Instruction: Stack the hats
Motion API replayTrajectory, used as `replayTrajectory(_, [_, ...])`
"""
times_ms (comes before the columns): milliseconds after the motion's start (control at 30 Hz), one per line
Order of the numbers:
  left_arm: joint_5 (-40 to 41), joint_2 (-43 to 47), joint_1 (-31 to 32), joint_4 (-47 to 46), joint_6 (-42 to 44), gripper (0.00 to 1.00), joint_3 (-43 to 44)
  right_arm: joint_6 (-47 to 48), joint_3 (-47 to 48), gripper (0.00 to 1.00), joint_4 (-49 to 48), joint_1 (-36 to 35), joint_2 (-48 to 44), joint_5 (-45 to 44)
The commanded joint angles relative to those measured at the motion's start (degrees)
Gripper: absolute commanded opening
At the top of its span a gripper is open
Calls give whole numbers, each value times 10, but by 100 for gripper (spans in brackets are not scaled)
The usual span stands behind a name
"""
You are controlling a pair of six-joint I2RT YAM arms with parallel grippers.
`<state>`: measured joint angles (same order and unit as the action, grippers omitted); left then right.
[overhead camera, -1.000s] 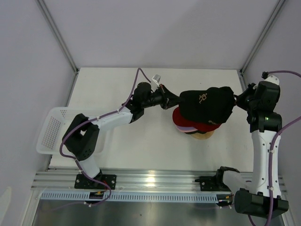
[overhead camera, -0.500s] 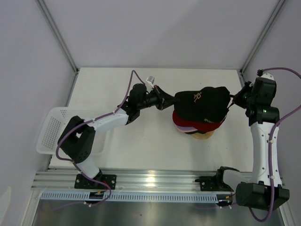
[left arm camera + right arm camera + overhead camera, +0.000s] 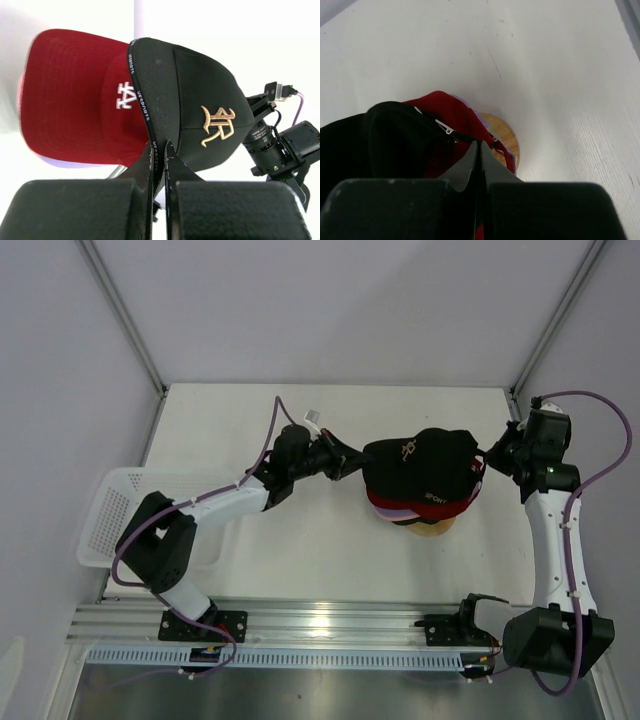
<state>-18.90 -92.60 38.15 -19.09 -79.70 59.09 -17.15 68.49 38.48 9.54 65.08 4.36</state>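
A black cap (image 3: 420, 468) with a gold logo hangs just over the stack of hats, between both grippers. My left gripper (image 3: 352, 462) is shut on its brim edge, which shows in the left wrist view (image 3: 159, 150). My right gripper (image 3: 487, 455) is shut on the cap's rear strap, seen in the right wrist view (image 3: 480, 147). Below it, the red cap (image 3: 383, 502) tops the stack, with a lavender edge (image 3: 400, 513) under it, on the wooden stand (image 3: 432, 530). The red cap (image 3: 75, 115) and black cap (image 3: 200, 110) fill the left wrist view. Lower caps are mostly hidden.
A white mesh basket (image 3: 110, 510) sits at the table's left edge. Metal frame posts stand at the back corners. The wooden stand (image 3: 506, 136) and bare white table show behind the caps in the right wrist view.
Both grippers have carried the black cap left and down, closer onto the stack. The left arm has drawn back and the right arm has reached further in.
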Motion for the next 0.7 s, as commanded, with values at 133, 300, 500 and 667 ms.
replayTrajectory(133, [105,-36,6,49,74,1,-10,14,-62,0,-25,7,1,-88])
replayTrajectory(300, [119,-44,25,70,98,1,-8,10,-107,0,-46,7,14,-96])
replayTrajectory(500, [156,-55,27,79,100,1,-32,4,-129,0,-56,6,40,-81])
replayTrajectory(667, [168,-79,27,92,104,1,-35,-3,-146,0,-58,5,57,-86])
